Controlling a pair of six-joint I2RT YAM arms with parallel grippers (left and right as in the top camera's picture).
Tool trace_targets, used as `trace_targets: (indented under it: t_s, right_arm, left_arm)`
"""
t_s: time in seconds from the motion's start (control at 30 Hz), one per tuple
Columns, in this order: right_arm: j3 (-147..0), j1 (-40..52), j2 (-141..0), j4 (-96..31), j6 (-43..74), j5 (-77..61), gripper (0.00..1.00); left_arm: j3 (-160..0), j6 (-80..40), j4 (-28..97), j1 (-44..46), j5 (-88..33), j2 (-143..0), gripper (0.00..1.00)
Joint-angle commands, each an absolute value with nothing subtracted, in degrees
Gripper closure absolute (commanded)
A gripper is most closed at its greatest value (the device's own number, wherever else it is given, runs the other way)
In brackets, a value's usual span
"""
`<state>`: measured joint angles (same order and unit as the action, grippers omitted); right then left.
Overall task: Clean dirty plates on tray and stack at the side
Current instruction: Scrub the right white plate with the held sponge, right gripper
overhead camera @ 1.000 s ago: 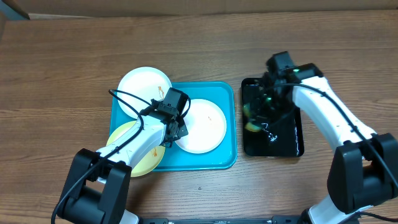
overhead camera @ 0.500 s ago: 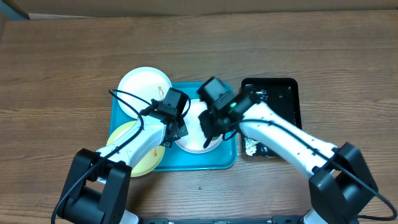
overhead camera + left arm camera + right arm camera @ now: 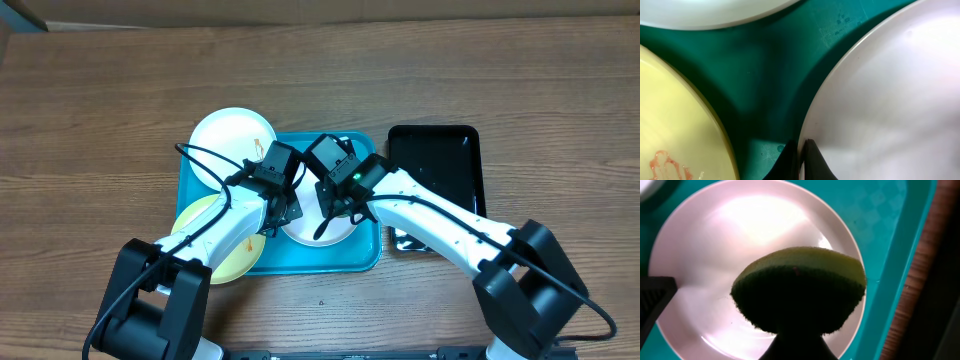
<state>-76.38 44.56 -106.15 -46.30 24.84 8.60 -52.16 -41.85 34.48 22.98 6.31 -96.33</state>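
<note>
Left of the left gripper (image 3: 801, 156), the yellow-green plate (image 3: 675, 115) and the far white plate (image 3: 228, 135) carry orange smears, so we judge both unwiped. That gripper's fingers are nipped nearly together on the rim of the middle white plate (image 3: 755, 225), steadying it on the tray (image 3: 890, 240). Just above that plate, the right gripper (image 3: 330, 208) clamps a sponge (image 3: 800, 287) (no smear shows around it). Right of those fingers sits the black tray (image 3: 440, 160). Nothing is stacked aside yet; we read no writing anywhere.
</note>
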Motion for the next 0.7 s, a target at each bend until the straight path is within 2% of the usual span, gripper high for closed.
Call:
trace_targets:
  t_s: [0.0, 0.3, 0.4, 0.47, 0.57, 0.67]
  right_arm:
    - [-76.82, 44.21, -108.05, -45.43, 25.80, 8.05, 0.89]
    - [-76.82, 42.22, -111.48, -45.04, 25.82, 4.97, 0.88]
    - [-76.82, 41.78, -111.48, -44.34, 25.76, 4.56, 0.84]
    - [-76.82, 41.71, -111.48, -44.07, 25.71, 4.60, 0.75]
    - [-76.82, 41.71, -111.48, -43.97, 25.52, 4.75, 0.67]
    - [-76.82, 41.71, -111.48, -44.07, 25.30, 5.06, 0.43]
  left_arm:
    - [-51.24, -41.12, 35.11, 22.52, 8.54, -97.23, 0.96]
    - [-51.24, -41.12, 35.27, 22.52, 8.75, -97.23, 0.96]
    - [-51.24, -41.15, 35.27, 22.52, 8.75, -97.23, 0.96]
    - [-51.24, -41.15, 35.27, 22.52, 8.75, -97.23, 0.96]
    - [-51.24, -41.12, 35.27, 22.52, 8.75, -97.23, 0.96]
    - [-51.24, -41.12, 35.29, 22.52, 8.75, -97.23, 0.96]
